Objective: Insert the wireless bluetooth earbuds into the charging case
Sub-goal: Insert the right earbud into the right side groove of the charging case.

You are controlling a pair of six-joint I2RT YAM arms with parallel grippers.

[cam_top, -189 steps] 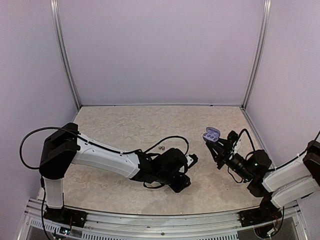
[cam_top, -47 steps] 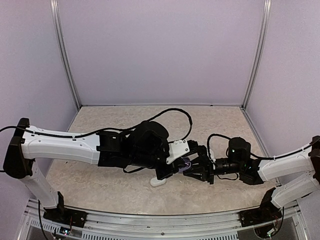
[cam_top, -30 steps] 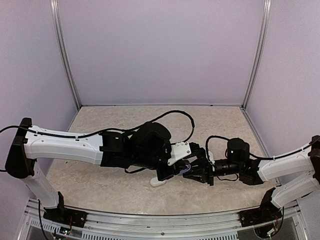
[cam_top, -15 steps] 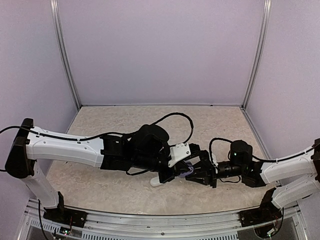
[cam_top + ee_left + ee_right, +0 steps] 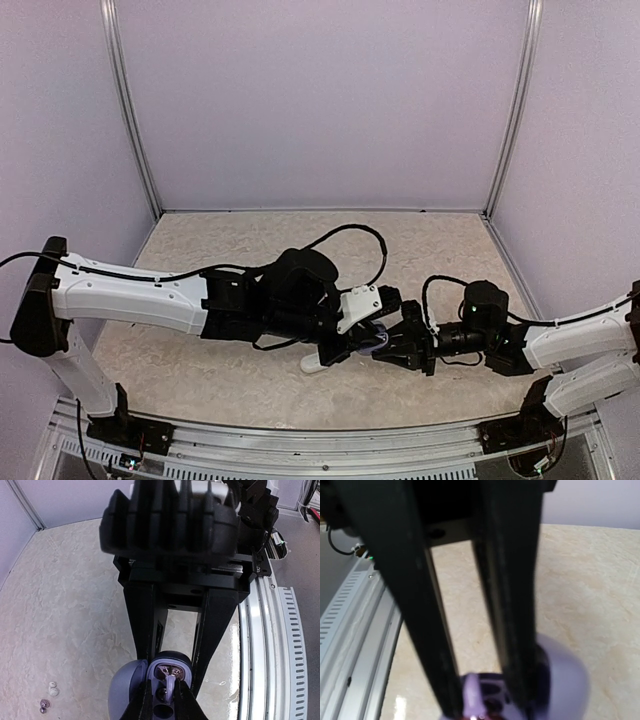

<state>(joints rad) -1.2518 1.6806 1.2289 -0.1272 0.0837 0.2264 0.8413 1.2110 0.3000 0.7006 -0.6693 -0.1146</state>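
Fingers of my right gripper clamp the open lilac charging case at bottom centre; my left gripper stands narrow around a pale earbud in it, gripping or not I cannot tell; white earbuds and grey earbuds lie lower left

The open lilac pebble-shaped charging case is cropped at both wrist views' bottom edge, blurred in the right one, largely hidden from above.

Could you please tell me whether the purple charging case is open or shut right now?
Open. In the left wrist view the case has its lid swung aside to the left, and the hollows inside show.
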